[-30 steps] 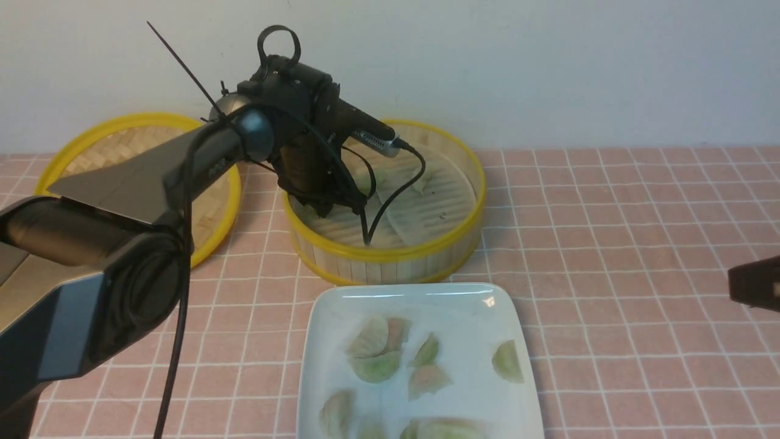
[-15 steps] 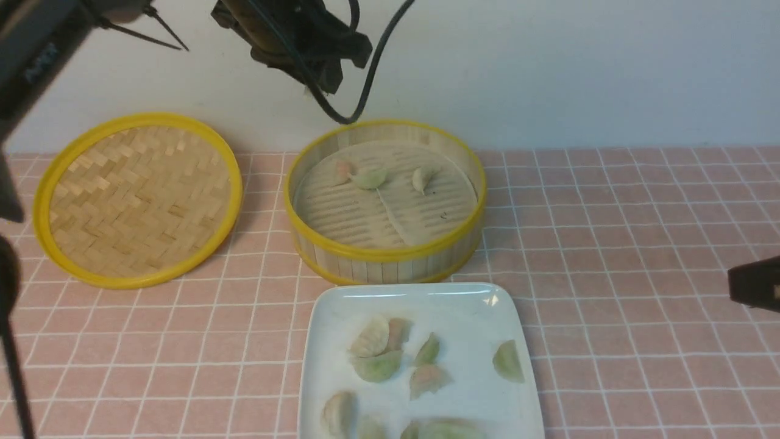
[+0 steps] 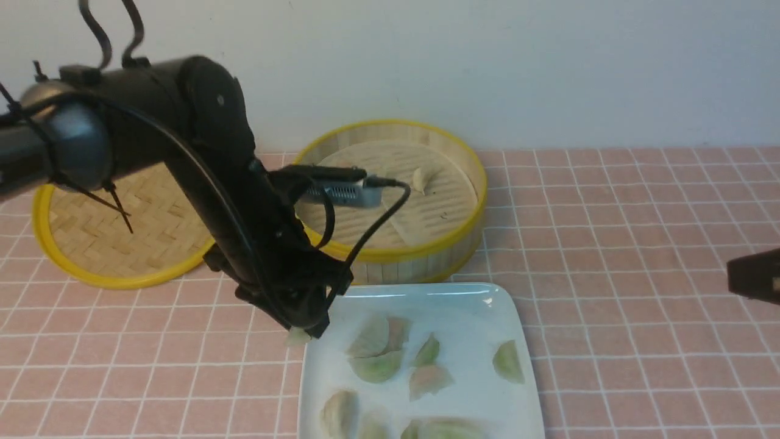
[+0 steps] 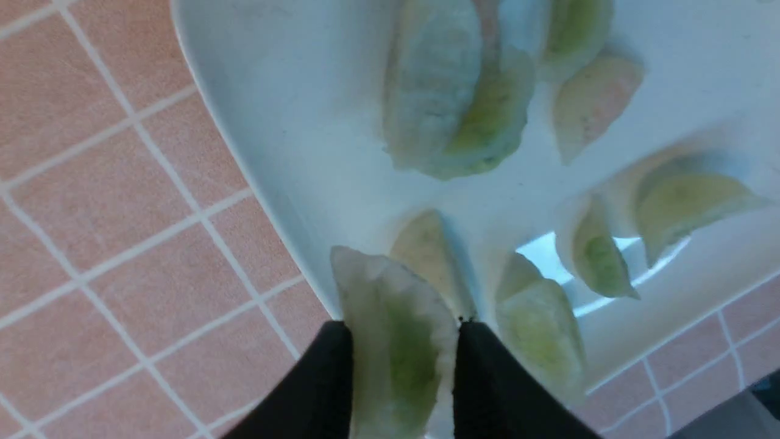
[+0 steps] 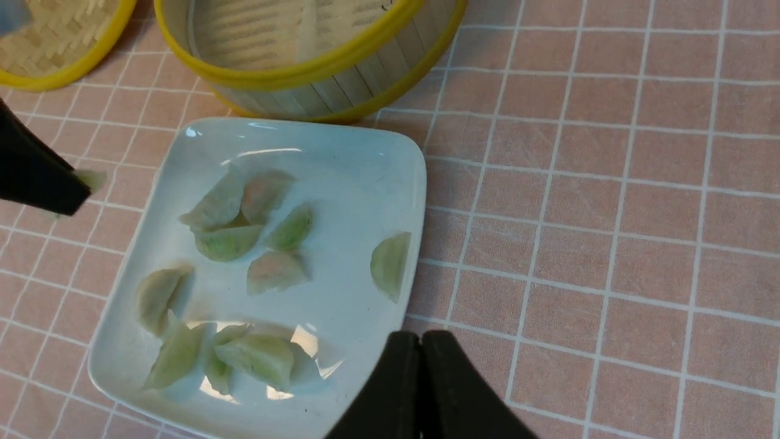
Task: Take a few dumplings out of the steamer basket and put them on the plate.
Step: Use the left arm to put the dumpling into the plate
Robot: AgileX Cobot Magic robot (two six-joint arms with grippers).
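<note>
My left gripper [image 3: 303, 332] hangs over the left edge of the white plate [image 3: 475, 305], shut on a pale green dumpling [image 4: 396, 341] that pokes out below the fingers as a pale tip [image 3: 298, 337]. Several dumplings [image 3: 378, 366] lie on the plate, also seen from the right wrist [image 5: 228, 241]. The bamboo steamer basket [image 3: 390, 256] stands behind the plate with one whitish dumpling [image 3: 420, 178] visible on its floor; my left arm hides part of it. My right gripper [image 5: 420, 341] is shut and empty, high above the table, well to the right of the plate.
The flat woven lid [image 3: 122, 244] with a yellow rim lies left of the basket, partly behind my left arm. A pink tiled cloth [image 3: 609, 244] covers the table. A cable [image 3: 372, 228] loops off my left wrist in front of the basket.
My left arm rose out of the steamer basket, swung high, then came down over the plate's left edge with a dumpling in its jaws. The right arm stayed put.
</note>
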